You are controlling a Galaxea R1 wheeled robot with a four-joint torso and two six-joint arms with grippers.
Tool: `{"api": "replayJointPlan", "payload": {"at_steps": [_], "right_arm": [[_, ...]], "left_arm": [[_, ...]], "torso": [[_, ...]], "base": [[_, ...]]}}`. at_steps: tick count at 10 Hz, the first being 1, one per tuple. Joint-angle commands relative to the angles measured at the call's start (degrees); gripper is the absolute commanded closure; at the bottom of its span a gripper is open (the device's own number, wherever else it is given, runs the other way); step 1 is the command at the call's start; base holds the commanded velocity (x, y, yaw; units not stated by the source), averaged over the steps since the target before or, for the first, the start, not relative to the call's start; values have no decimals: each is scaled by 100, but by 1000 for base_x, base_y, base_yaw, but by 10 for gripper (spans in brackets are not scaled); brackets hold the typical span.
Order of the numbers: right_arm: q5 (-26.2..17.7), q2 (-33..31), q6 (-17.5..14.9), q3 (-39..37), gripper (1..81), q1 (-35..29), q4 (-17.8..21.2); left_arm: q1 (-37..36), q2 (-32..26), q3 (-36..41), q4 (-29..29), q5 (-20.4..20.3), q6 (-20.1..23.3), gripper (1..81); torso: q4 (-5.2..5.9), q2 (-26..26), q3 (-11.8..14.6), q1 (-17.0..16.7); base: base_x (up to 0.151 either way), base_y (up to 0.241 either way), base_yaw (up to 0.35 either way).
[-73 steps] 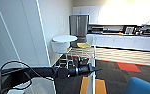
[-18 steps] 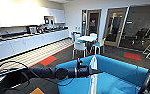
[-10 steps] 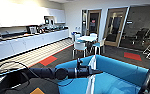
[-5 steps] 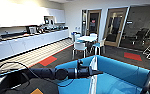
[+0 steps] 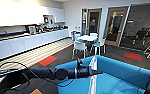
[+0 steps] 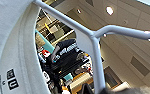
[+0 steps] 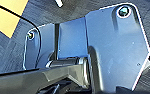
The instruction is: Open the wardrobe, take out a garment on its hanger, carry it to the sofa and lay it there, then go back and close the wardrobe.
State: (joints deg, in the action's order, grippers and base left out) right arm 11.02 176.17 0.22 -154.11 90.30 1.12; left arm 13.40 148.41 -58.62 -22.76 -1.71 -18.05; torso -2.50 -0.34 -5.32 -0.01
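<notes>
The white garment (image 5: 93, 63) hangs in a narrow fold from my left gripper (image 5: 91, 72), above the seat of the bright blue sofa (image 5: 121, 72). My left arm reaches in from the left at about the height of the sofa's back. The left wrist view is close on the thin white hanger (image 6: 96, 57) and on the garment's collar (image 6: 13, 50), which bears a black label. The gripper is shut on the hanger.
A white table (image 5: 87, 38) with white, blue-seated chairs (image 5: 79, 46) stands beyond the sofa. A long kitchen counter (image 5: 28, 41) runs along the left wall. Wooden-framed glass doors (image 5: 113, 25) are at the back. Red carpet patches (image 5: 47, 60) mark the floor.
Since seven seconds ago the camera has swung round from a wall and table to face the sofa. Over the last second the arm with the garment has hardly moved.
</notes>
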Motion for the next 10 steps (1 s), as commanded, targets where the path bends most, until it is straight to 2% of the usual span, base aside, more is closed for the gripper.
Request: {"api": "replayJointPlan", "payload": {"at_steps": [1,2,6,7,8,10], "right_arm": [[-302,44,-13,32,10,-165,20],[-302,44,-13,32,10,-164,20],[-302,44,-13,32,10,-156,20],[-302,44,-13,32,10,-156,20],[-302,44,-13,32,10,-156,19],[-302,44,-13,32,10,-165,11]], "left_arm": [[-931,14,149,202,-128,109,811],[-939,14,158,202,-137,109,811],[-939,32,149,211,-137,109,811],[-939,40,149,219,-137,109,811],[-939,49,149,219,-137,109,811],[-931,58,158,211,-137,109,811]], "torso": [[0,0,-522,1],[0,-2,-654,1],[0,5,-1486,3],[0,5,-1141,6],[0,5,-1287,6],[0,9,-1391,10]], "base": [[66,0,0],[66,0,0],[66,0,0],[66,0,0],[66,0,0],[66,0,0]]}}
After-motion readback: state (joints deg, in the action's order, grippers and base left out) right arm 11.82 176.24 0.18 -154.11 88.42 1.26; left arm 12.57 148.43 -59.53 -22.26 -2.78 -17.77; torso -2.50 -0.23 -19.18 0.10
